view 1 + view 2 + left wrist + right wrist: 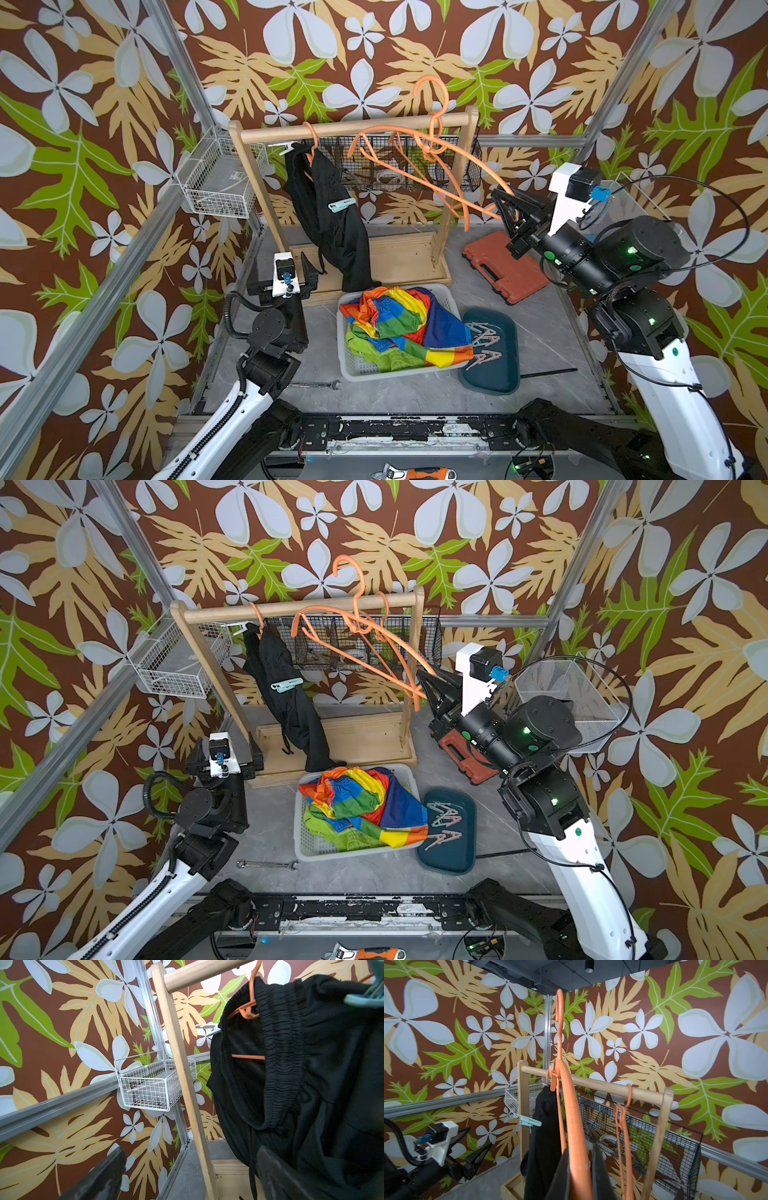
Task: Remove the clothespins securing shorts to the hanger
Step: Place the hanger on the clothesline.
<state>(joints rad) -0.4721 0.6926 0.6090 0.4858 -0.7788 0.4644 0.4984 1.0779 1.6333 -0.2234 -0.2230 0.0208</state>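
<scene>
Most of the job looks done: the colour-blocked shorts (399, 320) and the lime green shorts (374, 357) lie crumpled in the white perforated plastic basket (345, 368), and a cluster of freed clothespins (484, 345), slim pale V-shaped clips, sits in the smooth dark teal tray (494, 382) just beside it on the tabletop. What's left is the black shorts (328, 216), soft matte fabric with a ribbed elastic waistband, draped on a thin orange hanger (248, 1009) at the wooden rack (357, 124), with a mint-teal clothespin (342, 204) clamped on and what looks like a whitish clip (205, 1027) at the waistband's edge. The right gripper (580, 1167) is clenched on an empty orange hanger (571, 1105); the left gripper (191, 1169) is spread wide, empty, near the black shorts.
</scene>
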